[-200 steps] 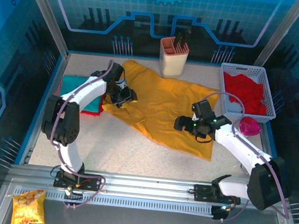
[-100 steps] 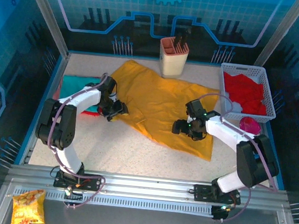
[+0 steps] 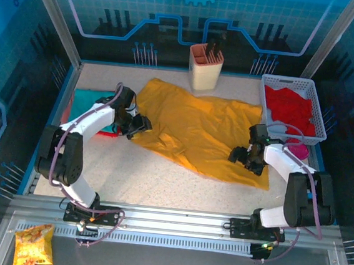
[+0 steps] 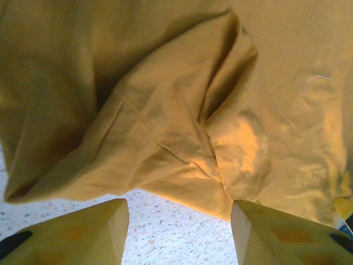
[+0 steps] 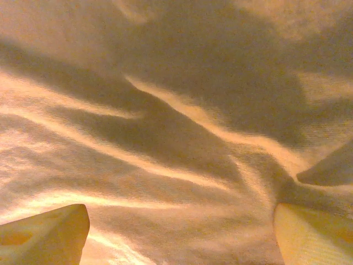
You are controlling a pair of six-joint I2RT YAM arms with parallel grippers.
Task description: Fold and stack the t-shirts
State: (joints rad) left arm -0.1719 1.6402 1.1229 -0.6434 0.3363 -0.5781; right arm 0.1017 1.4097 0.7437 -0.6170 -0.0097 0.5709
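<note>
Occupying most of the counter [image 3: 160, 181], the mustard-yellow t-shirt [image 3: 196, 125] lay spread open and rumpled, reaching from the left pincer across to a spot just beside the white basket [image 3: 263, 100]. The garment was judged light, limp and non-slippery: it would sag and crease wherever unsupported, so it should be taken by a hem, a sleeve seam or a corner, pinching all layers together, not by the flat middle. At the left edge of the counter, a teal t-shirt [image 3: 83, 101] rested folded on a red t-shirt [image 3: 105, 133]. More red cloth [image 3: 289, 109] filled the basket.

The left pincer [image 3: 137, 125] sat at the yellow t-shirt's left border. In the left wrist view its jaws stood apart with bare counter between them, and a bunched fold of the yellow t-shirt [image 4: 182, 127] lay just ahead; nothing was gripped. The right pincer [image 3: 245, 158] sat over the near right part of the yellow t-shirt [image 5: 165, 138], jaws wide apart above wrinkled cloth, gripping nothing.

Compared with one second earlier, the yellow t-shirt had shifted toward the basket and lay flatter. The right pincer had travelled rightward with it, and the left pincer had moved slightly nearer.
</note>
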